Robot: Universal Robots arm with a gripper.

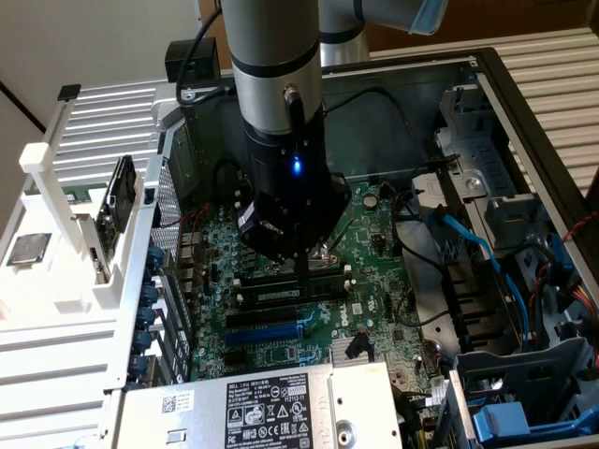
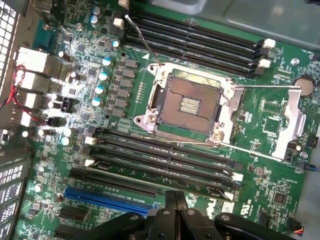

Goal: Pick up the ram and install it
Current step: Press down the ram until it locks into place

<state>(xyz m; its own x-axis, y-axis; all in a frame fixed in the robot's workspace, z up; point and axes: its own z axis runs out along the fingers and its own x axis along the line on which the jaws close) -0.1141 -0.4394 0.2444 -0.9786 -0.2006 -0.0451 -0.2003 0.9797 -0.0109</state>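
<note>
Gripper point(image 1: 304, 265) fingers pressed together, pushing down on the ram point(image 1: 314, 272) in its slot. Risk: stick misaligned, clips point(image 1: 347, 271) unlatched, board flexes under load.

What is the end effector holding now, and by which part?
It cannot be told. The shut end effector meets the top edge, near the middle, of the long, flat, dark green-black ram stick standing among the memory slots.
</note>
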